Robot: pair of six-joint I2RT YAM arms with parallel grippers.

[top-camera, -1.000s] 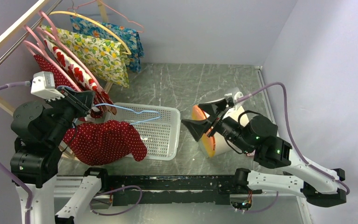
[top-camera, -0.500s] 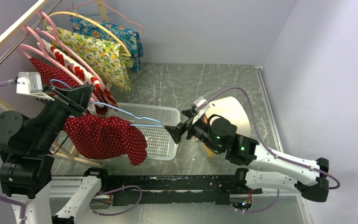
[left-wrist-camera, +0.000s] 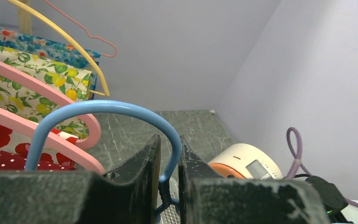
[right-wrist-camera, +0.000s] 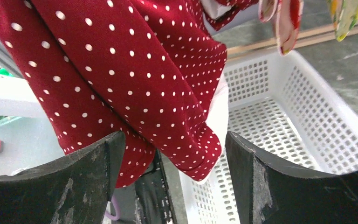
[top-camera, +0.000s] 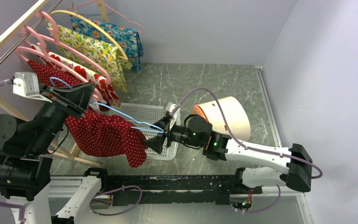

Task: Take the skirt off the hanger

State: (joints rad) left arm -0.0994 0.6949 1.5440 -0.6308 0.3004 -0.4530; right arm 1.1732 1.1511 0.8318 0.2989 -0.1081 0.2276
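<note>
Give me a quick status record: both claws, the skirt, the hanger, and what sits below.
skirt: red with white dots, draped on the blue hanger, not removed
left claw: shut on the blue hanger's hook
right claw: open, fingers either side of the skirt's lower corner
white basket: below the skirt's hanging corner
floral garments: hanging at back left, clear of both claws

The skirt (top-camera: 105, 135) is showing soft, matt red cloth dotted white. The hanger (left-wrist-camera: 107, 106) is gleaming as smooth blue-coated wire. The basket (right-wrist-camera: 254, 81) is showing perforated white plastic, the table (top-camera: 191, 84) scratched, stone-like grey, and the left end effector (left-wrist-camera: 169, 145) is looking grainy, matt black.
</note>
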